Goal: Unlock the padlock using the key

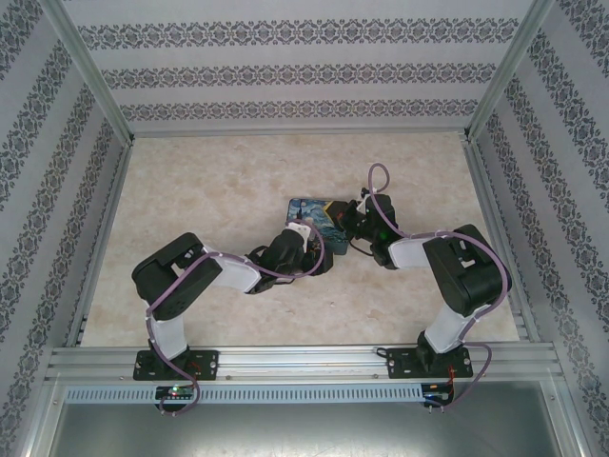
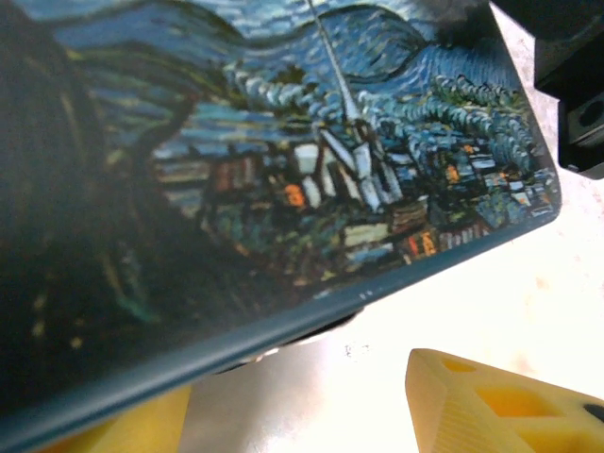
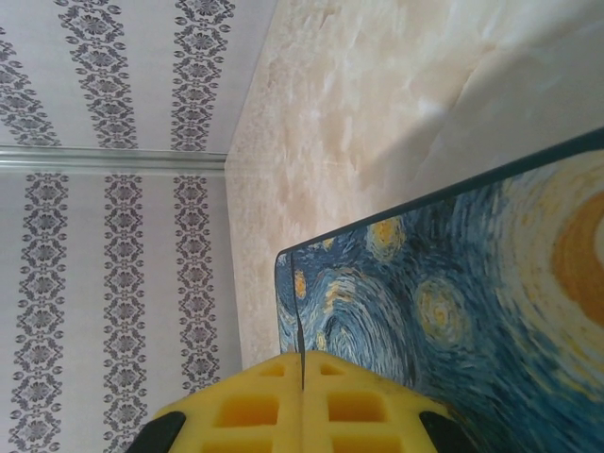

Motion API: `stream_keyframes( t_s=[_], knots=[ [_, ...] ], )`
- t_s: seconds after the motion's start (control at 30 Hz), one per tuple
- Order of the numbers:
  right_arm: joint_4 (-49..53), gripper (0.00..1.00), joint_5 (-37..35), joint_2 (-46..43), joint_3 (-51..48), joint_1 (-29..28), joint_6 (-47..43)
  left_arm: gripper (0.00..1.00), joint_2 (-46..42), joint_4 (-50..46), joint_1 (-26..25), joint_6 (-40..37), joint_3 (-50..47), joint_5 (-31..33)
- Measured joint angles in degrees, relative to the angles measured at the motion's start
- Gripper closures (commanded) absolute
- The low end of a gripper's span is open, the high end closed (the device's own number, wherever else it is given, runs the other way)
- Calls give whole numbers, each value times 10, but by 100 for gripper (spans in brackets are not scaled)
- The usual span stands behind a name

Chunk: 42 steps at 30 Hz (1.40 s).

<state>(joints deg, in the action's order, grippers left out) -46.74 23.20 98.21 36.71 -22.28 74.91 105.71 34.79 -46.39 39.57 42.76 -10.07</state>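
Starry-night box (image 1: 312, 211) sits mid-table (image 1: 209, 181), well off all edges. Left gripper (image 1: 306, 238) is at the box's near-left side; in the left wrist view the jaws are apart, one yellow finger (image 2: 491, 406) clear of the box, the other partly under its rim. Right gripper (image 3: 302, 363) is at the box's right side, jaws together, nothing visible between them, over the box lid.

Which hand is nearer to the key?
Can't tell; the key is not plainly in view. The right hand is shut with no key visible in it, over the box lid. The left hand is at the box's other side.
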Motion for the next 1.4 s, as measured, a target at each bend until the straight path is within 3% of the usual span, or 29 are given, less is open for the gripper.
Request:
stream_keyframes(
  t_s=[0.33, 0.9, 1.4],
  knots=[
    [-10, 100, 0, 6, 2, 0, 3, 40, 9, 24, 0, 22, 0, 2],
    [-20, 100, 0, 13, 3, 0, 13, 45, 45, 186, 3, 174, -40, 0],
    [-35, 100, 0, 20, 3, 0, 17, 45, 35, 212, 3, 217, -59, 24]
  ],
)
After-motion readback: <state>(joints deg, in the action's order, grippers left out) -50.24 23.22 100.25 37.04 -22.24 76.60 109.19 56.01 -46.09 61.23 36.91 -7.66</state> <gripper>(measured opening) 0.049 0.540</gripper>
